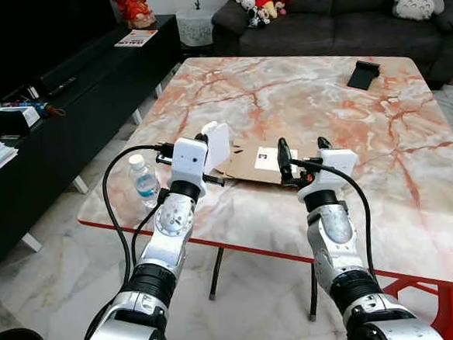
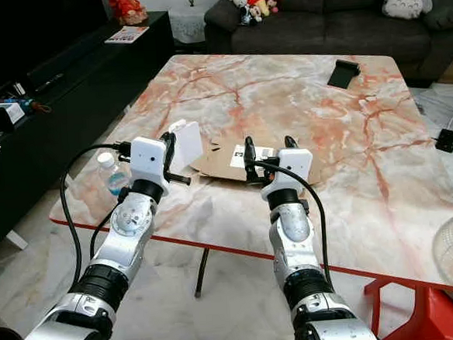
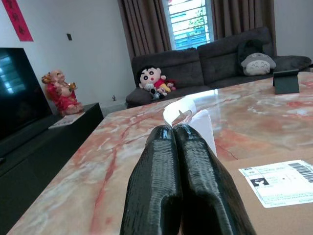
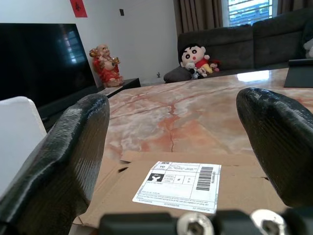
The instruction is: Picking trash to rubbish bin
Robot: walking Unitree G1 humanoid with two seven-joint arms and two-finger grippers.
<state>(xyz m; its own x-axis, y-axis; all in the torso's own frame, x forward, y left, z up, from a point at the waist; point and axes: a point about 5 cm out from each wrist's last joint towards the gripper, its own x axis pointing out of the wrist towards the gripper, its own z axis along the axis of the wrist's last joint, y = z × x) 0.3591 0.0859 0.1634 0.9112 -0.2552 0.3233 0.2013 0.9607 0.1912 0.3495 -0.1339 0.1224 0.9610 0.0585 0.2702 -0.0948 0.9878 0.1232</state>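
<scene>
White paper scrap [image 1: 217,143] pinched in left end effector [image 1: 210,152] above near-left surface [image 1: 347,115] | right end effector [image 1: 304,161] spread over flattened cardboard [image 1: 253,164] at near edge | cardboard judged light, stiff; grip its near rim.

A white sheet of paper [image 1: 216,146] stands upright above the near part of the marble table, its lower edge pinched between two black fingers [image 3: 166,166] — its top corner curls over. Just beside it a flattened brown cardboard piece [image 1: 258,161] lies flat on the tabletop, bearing a white shipping label [image 4: 178,185] with a barcode — face up.
</scene>
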